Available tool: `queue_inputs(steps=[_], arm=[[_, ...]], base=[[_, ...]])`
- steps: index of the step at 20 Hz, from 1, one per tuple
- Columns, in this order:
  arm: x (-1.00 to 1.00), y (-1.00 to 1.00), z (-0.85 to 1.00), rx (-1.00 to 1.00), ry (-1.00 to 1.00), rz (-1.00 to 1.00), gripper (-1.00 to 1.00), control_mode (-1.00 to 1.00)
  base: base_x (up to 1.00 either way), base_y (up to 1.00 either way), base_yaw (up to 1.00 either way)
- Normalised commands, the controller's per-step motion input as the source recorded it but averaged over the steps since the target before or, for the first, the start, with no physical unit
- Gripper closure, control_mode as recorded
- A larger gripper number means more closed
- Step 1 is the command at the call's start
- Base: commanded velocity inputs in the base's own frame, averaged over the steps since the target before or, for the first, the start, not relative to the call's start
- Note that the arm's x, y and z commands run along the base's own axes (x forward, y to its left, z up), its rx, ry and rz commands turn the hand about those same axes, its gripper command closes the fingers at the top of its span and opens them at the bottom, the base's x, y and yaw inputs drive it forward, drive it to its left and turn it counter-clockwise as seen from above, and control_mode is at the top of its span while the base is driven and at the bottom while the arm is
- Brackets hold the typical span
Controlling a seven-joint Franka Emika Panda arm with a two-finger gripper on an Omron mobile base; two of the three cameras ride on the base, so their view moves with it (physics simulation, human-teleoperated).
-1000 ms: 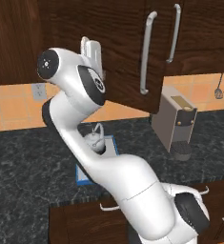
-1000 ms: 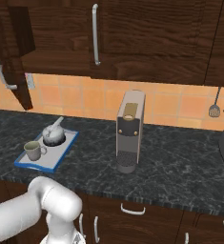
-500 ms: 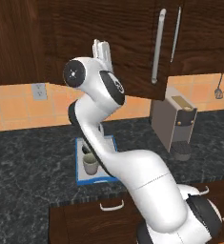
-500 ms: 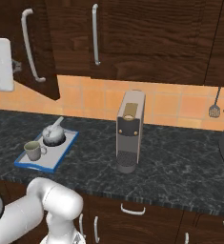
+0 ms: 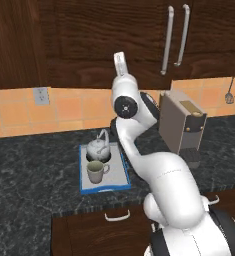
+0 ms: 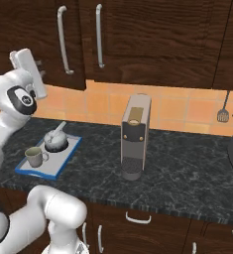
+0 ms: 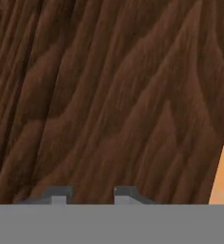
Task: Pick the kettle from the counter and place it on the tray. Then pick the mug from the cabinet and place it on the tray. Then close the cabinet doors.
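Observation:
The silvery kettle (image 5: 98, 148) (image 6: 54, 141) and the beige mug (image 5: 95, 171) (image 6: 34, 157) both stand on the blue-rimmed tray (image 5: 117, 172) (image 6: 58, 161) on the dark counter (image 5: 34, 190) (image 6: 187, 173). My gripper (image 5: 119, 58) (image 6: 21, 56) (image 7: 92, 195) points up against the left cabinet door (image 5: 89, 40) (image 6: 43, 30), open by a narrow gap with nothing between its fingers. In the hand view the wood panel (image 7: 108, 95) is very near. The left door looks almost flush with the right door (image 5: 209, 35) (image 6: 152, 39). Their bar handles (image 5: 166, 40) (image 6: 63, 39) stand side by side.
A coffee machine (image 5: 181, 125) (image 6: 134, 136) stands on the counter right of the tray. Utensils (image 5: 232, 90) (image 6: 229, 106) hang on the orange tile wall at the right. A wall socket (image 5: 40, 96) is at the left. Drawer fronts run below the counter.
The left cabinet door has swung from wide open to nearly shut, with my gripper moving to the right along with it. Kettle, mug and tray have not moved.

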Motion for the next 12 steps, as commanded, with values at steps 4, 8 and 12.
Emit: queue_inputs(steps=[4, 8, 12], arm=[[1.00, -0.46, 0.00, 0.00, 0.00, 0.17, 1.00, -1.00], [1.00, -0.46, -0.03, 0.00, 0.00, 0.13, 1.00, -1.00], [0.90, -0.34, 0.00, 0.00, 0.02, 0.07, 1.00, -1.00]], base=[[0.00, 0.00, 0.00], [0.00, 0.00, 0.00], [0.00, 0.00, 0.00]])
